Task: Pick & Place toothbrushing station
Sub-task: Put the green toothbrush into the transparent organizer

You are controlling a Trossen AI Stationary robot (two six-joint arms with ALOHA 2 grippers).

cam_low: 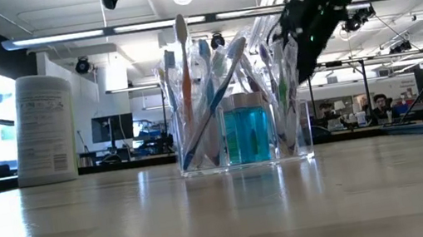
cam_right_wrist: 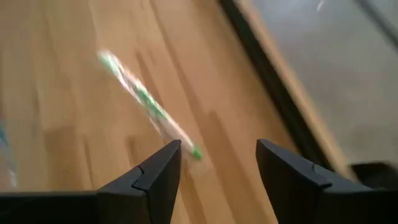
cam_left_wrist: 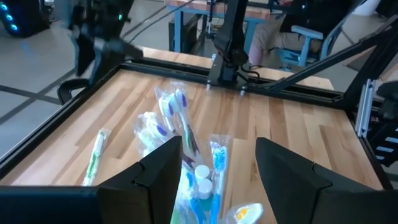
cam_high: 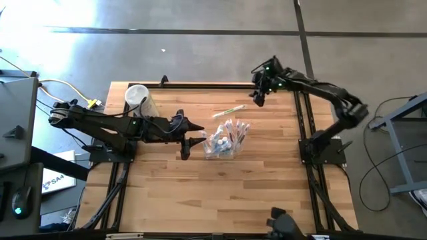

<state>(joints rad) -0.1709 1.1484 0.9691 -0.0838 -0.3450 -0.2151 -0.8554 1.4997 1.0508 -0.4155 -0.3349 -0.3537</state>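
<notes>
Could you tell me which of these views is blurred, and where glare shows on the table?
Right wrist view: motion blur smears the loose wrapped toothbrush. Low view: bright ceiling-light glare on the table in front of the toothbrushing station. High and left wrist views look reasonably clear.

Overhead looks straight down; low camera level, near toothbrushing station [cam_low: 243, 135]; left wrist camera looks forward over table, right one steeply down at it.

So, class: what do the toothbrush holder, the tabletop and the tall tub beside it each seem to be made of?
Toothbrush holder: apparently clear, glossy hard plastic, since the brushes and blue bottle show straight through its walls.
Tabletop: pale wood planks with visible grain and seams, and a slight sheen.
Tall tub: probably matte white plastic, opaque, carrying a printed label.
</notes>
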